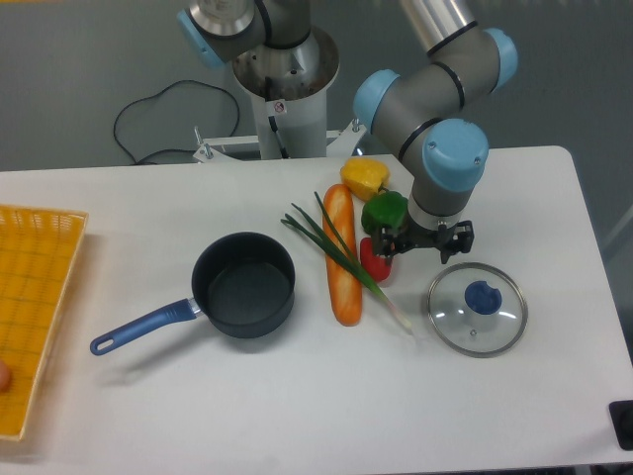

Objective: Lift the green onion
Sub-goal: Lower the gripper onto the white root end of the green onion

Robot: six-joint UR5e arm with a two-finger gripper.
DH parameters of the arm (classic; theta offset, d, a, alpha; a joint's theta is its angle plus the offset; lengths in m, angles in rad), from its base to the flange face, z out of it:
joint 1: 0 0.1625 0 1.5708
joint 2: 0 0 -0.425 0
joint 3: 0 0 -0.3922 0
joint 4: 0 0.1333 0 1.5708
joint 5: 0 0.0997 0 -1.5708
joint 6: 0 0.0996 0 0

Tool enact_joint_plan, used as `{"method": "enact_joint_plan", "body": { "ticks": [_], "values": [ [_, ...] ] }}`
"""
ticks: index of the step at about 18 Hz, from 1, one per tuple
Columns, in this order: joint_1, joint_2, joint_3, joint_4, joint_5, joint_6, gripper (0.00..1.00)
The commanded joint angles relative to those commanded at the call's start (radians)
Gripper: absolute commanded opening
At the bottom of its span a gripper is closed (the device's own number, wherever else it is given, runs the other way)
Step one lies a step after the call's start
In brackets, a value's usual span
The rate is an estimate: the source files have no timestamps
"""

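At frame centre the long thin green onion [348,256] lies diagonally across the orange baguette-like loaf [342,254], while the black 2-finger gripper [422,246] (finger spread unclear) hovers right of it, over the red pepper [374,259].

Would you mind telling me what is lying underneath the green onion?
The green onion lies diagonally across the orange loaf, its white tip reaching the table. The loaf's strip beneath the stalk is hidden.
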Motion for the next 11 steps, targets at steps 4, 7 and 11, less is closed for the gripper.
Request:
{"method": "enact_joint_plan", "body": {
  "ticks": [4, 7, 11],
  "values": [
    [-0.014, -0.026, 0.003, 0.002, 0.000, -0.094, 1.00],
    [-0.023, -0.048, 0.006, 0.002, 0.000, -0.164, 1.00],
    [-0.044, -0.081, 0.011, 0.029, 0.001, -0.224, 0.99]
  ]
}}
